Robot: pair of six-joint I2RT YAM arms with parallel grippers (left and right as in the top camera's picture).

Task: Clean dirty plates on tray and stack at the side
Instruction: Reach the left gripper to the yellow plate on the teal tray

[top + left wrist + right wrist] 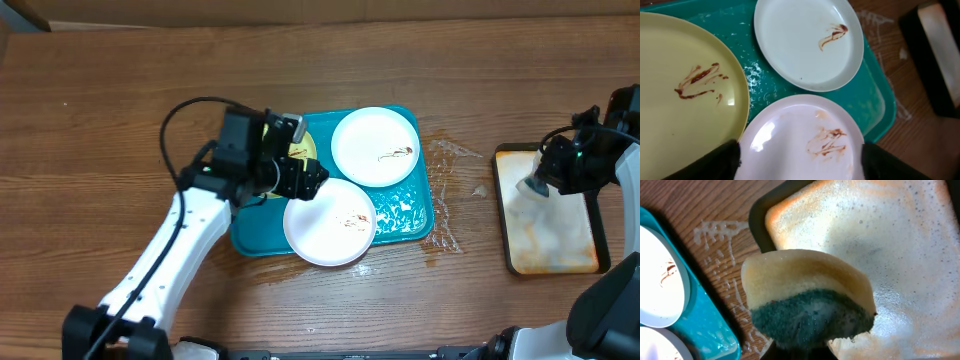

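— Well, how stood the grippers?
— Spread and empty, the left gripper hung over the near white round plate. The right gripper clenched a yellow sponge with a green scouring face above the small dark-rimmed foamy tray.
— And the pale yellow-green round plate?
— Overhead the arm hid it, but the left wrist view showed its brown smear. It lay with both white plates in the teal rectangular plastic tray, whose long axis ran across the table.

No readable text, label, brand, number or sign in any view. Nothing printed on plates, tray, dark-rimmed tray, sponge or worktop.
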